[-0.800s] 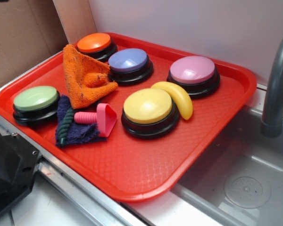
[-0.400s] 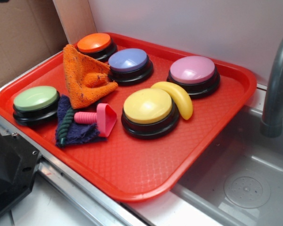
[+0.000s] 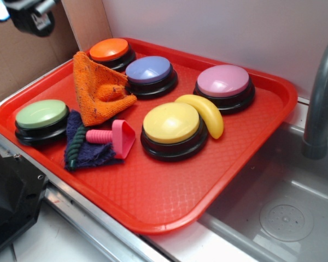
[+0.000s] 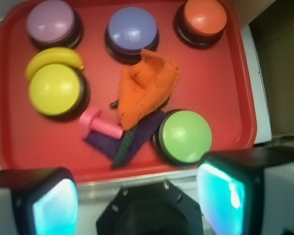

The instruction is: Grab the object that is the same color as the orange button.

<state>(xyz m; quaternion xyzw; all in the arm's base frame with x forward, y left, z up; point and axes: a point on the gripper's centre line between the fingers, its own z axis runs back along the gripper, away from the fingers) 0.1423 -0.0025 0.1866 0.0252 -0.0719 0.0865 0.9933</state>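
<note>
The orange knitted cloth (image 3: 98, 90) lies bunched on the red tray (image 3: 153, 185), between the green button and the blue button; it also shows in the wrist view (image 4: 144, 90). The orange button (image 3: 109, 50) stands at the tray's far left corner and shows in the wrist view (image 4: 204, 17) too. My gripper (image 3: 19, 11) hangs high at the top left, well above and left of the tray. In the wrist view my gripper (image 4: 137, 200) has its jaws wide apart with nothing between them, over the tray's near edge.
On the tray stand a green button (image 3: 42, 115), blue button (image 3: 148, 71), pink button (image 3: 223, 82) and yellow button (image 3: 171, 124), with a banana (image 3: 205, 112), a pink screw toy (image 3: 115, 136) and a dark purple cloth (image 3: 85, 147). A sink (image 3: 279, 207) and faucet (image 3: 320, 103) are at right.
My gripper has come into the exterior view at the top left corner. Nothing on the tray has moved.
</note>
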